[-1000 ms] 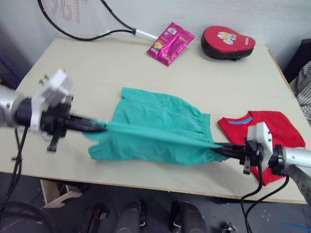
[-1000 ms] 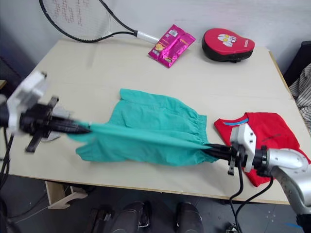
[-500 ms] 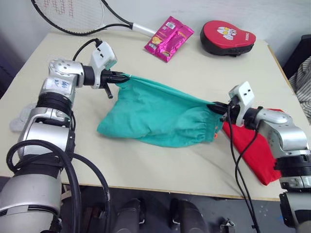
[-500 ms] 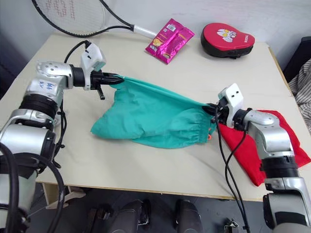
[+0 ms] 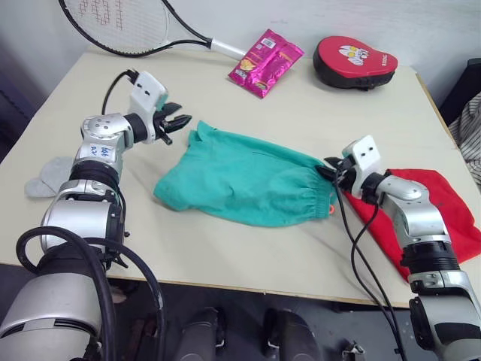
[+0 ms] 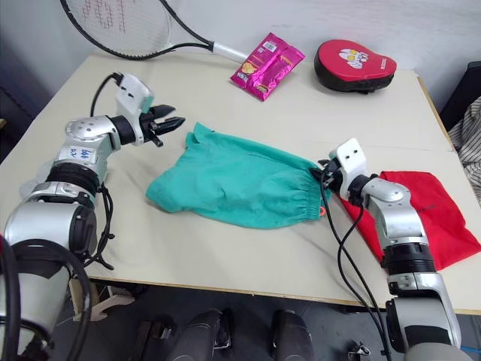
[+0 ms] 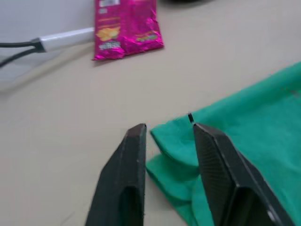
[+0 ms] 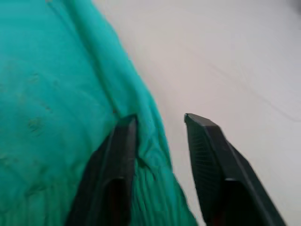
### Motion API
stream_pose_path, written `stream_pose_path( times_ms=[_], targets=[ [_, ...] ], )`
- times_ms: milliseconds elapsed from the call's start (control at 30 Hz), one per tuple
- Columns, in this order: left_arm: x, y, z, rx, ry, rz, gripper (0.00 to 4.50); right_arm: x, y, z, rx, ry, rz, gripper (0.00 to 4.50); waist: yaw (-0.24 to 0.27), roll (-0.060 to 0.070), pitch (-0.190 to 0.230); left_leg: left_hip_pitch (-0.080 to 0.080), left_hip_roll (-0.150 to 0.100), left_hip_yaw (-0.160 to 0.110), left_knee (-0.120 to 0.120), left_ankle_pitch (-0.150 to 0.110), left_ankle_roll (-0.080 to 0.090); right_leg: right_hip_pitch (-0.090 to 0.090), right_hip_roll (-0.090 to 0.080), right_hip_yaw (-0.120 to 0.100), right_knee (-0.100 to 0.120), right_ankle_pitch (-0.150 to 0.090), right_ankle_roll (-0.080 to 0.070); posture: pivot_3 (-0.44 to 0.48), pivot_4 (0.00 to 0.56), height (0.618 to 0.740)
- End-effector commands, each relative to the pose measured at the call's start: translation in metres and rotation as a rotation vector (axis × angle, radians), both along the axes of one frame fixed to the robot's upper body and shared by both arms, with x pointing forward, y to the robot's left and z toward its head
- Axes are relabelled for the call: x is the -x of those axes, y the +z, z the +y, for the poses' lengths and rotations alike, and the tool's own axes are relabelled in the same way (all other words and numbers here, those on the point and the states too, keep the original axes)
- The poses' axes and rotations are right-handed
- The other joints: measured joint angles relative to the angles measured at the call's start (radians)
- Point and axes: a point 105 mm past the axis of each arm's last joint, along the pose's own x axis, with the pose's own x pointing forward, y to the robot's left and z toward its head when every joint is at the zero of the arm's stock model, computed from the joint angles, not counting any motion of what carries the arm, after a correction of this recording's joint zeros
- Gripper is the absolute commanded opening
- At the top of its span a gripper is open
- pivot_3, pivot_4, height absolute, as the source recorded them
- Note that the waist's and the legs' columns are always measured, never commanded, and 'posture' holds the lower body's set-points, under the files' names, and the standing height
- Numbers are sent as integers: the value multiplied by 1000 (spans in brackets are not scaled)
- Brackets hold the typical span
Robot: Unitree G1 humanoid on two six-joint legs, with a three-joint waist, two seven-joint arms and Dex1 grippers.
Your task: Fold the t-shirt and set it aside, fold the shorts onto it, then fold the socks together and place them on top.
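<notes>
The teal shorts [image 5: 248,180] lie folded over on the middle of the table, gathered waistband end toward the right. My left gripper [image 5: 180,120] is open just beyond the shorts' far left corner [image 7: 178,141], which lies loose at its fingertips. At the waistband's far end my right gripper [image 5: 328,168] is open, and the cloth edge [image 8: 146,127] runs slack between its fingers. The red t-shirt [image 5: 432,203] lies folded at the right, its left edge meeting the waistband. A light grey sock [image 5: 43,177] rests near the table's left edge.
A tennis racket [image 5: 128,22], a pink snack packet [image 5: 264,62] and a red and black pad [image 5: 353,64] lie along the table's far edge. Striped cloth [image 5: 470,135] hangs beyond the right edge. Bare tabletop [image 5: 225,256] runs along the front.
Both grippers carried the shorts' near edge up and over to the far side, doubling the cloth, then opened and let it drop. The head camera hardly shifted.
</notes>
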Motion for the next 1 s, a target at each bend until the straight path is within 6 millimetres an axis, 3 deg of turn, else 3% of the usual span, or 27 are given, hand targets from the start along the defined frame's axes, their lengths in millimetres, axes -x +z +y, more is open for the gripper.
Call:
stream_pose_path(
  times_ms=[33, 133, 167, 300, 400, 500, 600, 700, 867, 933, 967, 1000],
  targets=[
    [8, 27, 24, 77, 32, -109, 3044, 11, 42, -11, -26, 8, -200, 2867, -1, 0, 0, 0, 0, 0, 0, 0, 0, 0, 0, 0, 0, 0, 0, 0, 150, 740],
    [24, 33, 22, 113, -128, -111, 4006, 34, 62, 0, -58, 139, -296, 3884, -2, 0, 0, 1, 0, 0, -1, 0, 0, 0, 1, 0, 0, 0, 0, 0, 150, 740],
    [33, 32, 16, 106, -233, -100, 4259, 46, 63, 8, -74, 213, -292, 3897, -2, 0, 0, 0, 0, 1, -1, 0, 0, 0, 1, 0, 0, 0, 0, 0, 150, 740],
    [84, 11, -3, 46, -578, 11, 4259, 89, 48, 48, -25, 456, -223, 3897, -2, 0, 0, 1, 0, 1, -1, 0, 0, 1, 1, 0, 0, 0, 0, 0, 150, 740],
    [117, -22, -14, -119, -645, 65, 4259, 117, 23, 78, 30, 580, -180, 3897, -10, 0, 0, 3, 1, -1, -1, 0, 0, 3, 1, 3, -1, 0, 0, 0, 150, 740],
    [136, -41, -29, -119, -648, 88, 4280, 122, 15, 96, -30, 572, -194, 3715, -11, 1, 0, 9, 1, -3, -1, -1, -1, 10, 0, 7, -2, 0, 0, 0, 150, 740],
    [143, -58, -52, -68, -660, 90, 3667, 113, 4, 110, -56, 513, -199, 3005, 3, 0, -1, 12, 1, -4, -1, -2, -2, 11, -2, 10, -3, 0, -1, 0, 150, 740],
    [136, -68, -74, 3, -633, 69, 2705, 100, -5, 126, -55, 465, -208, 1901, 8, 0, -1, 16, 1, -4, -2, -7, -8, 14, -3, 12, -6, 0, -1, 0, 150, 740],
    [98, -91, -99, 65, -493, 83, 1068, 67, -14, 147, -42, 341, -220, 71, 3, -1, -1, 16, 1, 0, -2, -2, -3, 12, 1, 14, 1, 0, -1, 0, 150, 740],
    [89, -95, -106, 71, -460, 70, 408, 60, -16, 151, -42, 314, -229, 0, 1, -1, -2, 16, 1, 0, -2, -1, -4, 12, 2, 14, 1, 0, -1, 0, 150, 740],
    [96, -90, -110, 69, -507, 42, 79, 64, -9, 150, -53, 332, -256, 0, 0, -1, -2, 16, 1, 0, -2, -1, -3, 12, 2, 14, 1, 0, -1, 0, 150, 740],
    [104, -86, -112, 67, -554, 22, 32, 69, -4, 148, -65, 356, -278, 0, -1, -1, -2, 16, 1, 1, -3, -1, -3, 11, 2, 14, 0, 0, -1, 0, 150, 740]
  ],
)
